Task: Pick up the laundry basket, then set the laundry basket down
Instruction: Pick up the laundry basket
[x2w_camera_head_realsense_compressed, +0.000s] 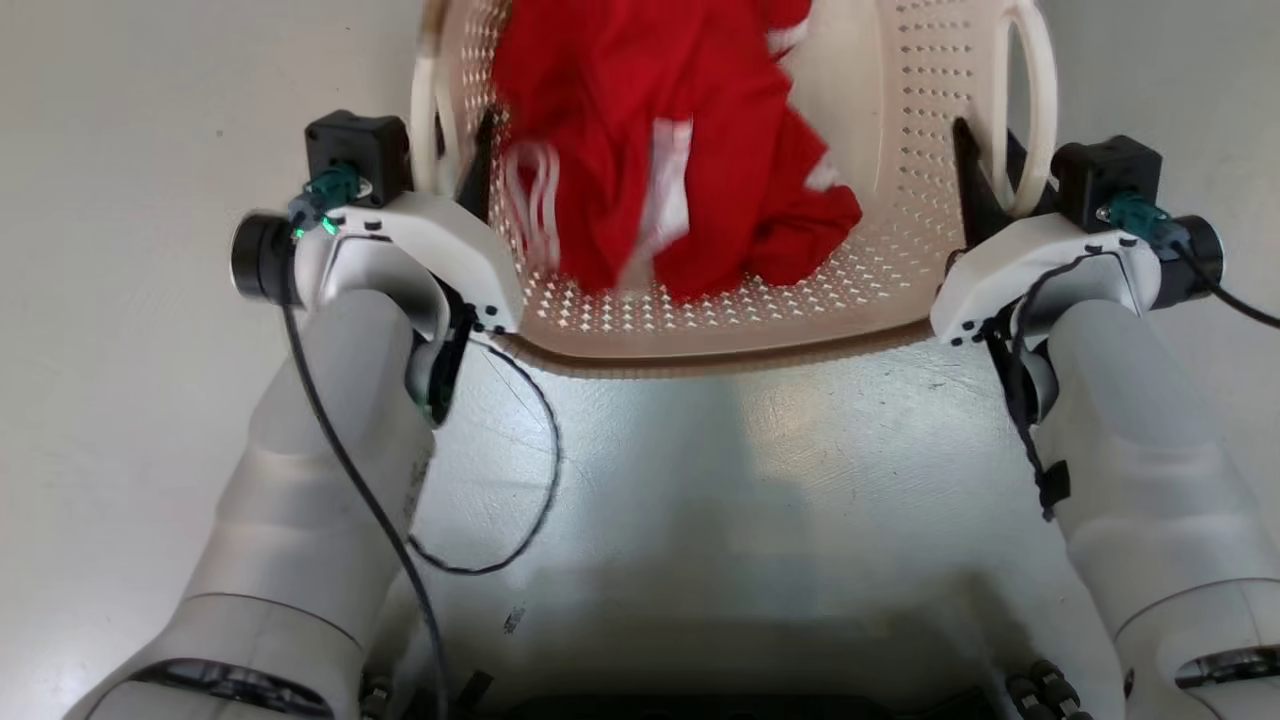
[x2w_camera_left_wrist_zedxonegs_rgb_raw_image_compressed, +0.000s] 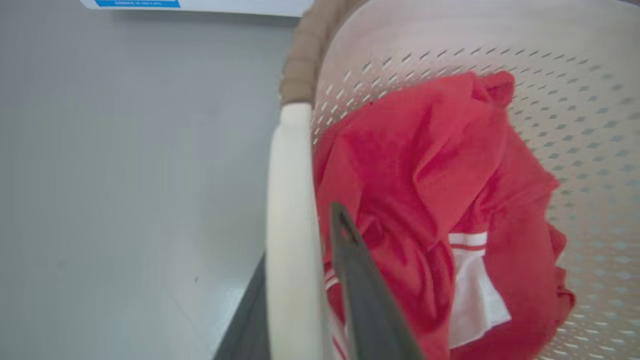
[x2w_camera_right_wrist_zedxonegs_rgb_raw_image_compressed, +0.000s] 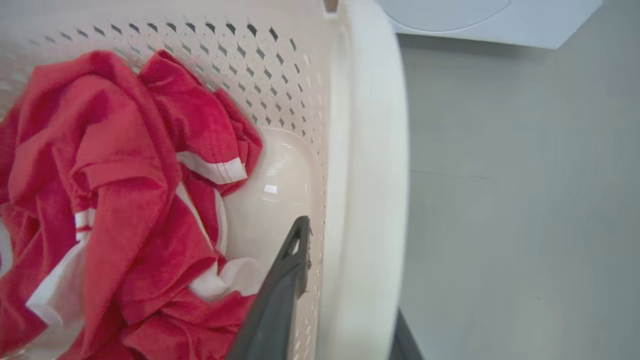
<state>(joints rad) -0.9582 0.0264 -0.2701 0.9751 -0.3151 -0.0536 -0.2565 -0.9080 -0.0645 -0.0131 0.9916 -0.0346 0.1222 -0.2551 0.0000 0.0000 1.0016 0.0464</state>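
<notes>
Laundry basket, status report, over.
Both closing: left gripper on left handle, right gripper on right handle. In laundry basket: red garment. Beyond it: white appliance, apart.

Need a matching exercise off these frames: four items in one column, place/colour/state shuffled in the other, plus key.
Column 1
1. red garment
2. rim of the laundry basket
3. left tool
4. washing machine

Column 2
A. brown, woven look
B. beyond the basket, across the floor
C. crumpled inside the basket
D. one finger on each side of a white loop handle

Pairs: 1-C; 2-A; 3-D; 4-B
</notes>
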